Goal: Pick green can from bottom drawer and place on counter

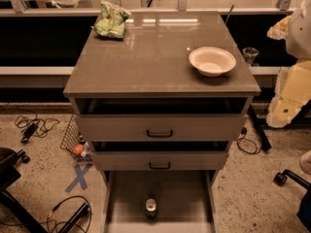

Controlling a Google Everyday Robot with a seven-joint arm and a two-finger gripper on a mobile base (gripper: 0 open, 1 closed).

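The green can (151, 207) stands upright on the flat grey floor of the pulled-out bottom drawer (170, 191), near its front edge, silver top showing. The counter (155, 57) is the glossy grey-brown top of the cabinet above it. Pale parts of my arm (293, 84) show at the right edge, beside the cabinet and well above the can. My gripper itself is in view.
A white bowl (212, 60) sits on the counter's right front, a light green snack bag (111, 21) at its back left. The two upper drawers with black handles (160, 133) stand slightly open. Cables (34, 125), a wire basket (73, 140) and chair wheels (280, 178) lie on the floor.
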